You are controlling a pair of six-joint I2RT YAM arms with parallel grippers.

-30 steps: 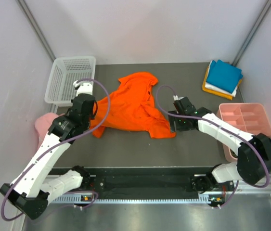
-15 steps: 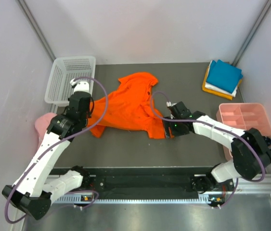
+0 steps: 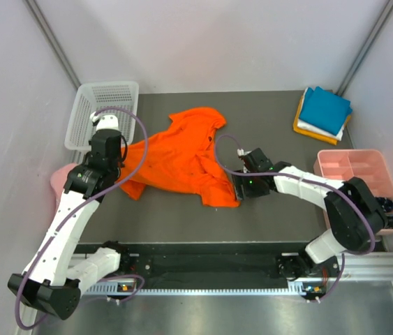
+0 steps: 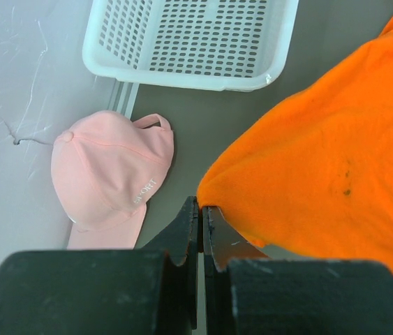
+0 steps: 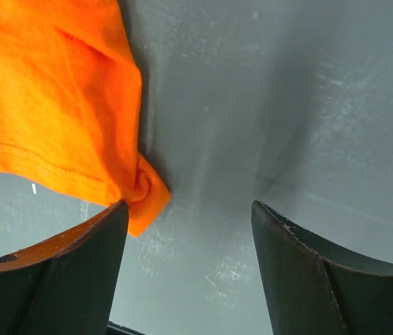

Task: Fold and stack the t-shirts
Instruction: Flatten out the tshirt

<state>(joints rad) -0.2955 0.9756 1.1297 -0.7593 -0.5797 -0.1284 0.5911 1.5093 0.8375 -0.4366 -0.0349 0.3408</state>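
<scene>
Slippage worries me: my left claw (image 4: 201, 216) pinches the shirt (image 3: 182, 157) by just its nine-o'clock edge; my right claw (image 5: 189, 213), open at the five-o'clock corner, could close beside the cloth.

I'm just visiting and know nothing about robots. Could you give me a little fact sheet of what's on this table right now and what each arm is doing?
Shirt in work: orange t-shirt, crumpled and unfolded, middle of the table
Left gripper: shut, pinching the shirt's left edge
Right gripper: open, low over the table, a shirt corner beside one finger, not gripped
Finished pile: folded stack, teal on top, back right corner
Other things: pink cap, white basket, pink tray
</scene>
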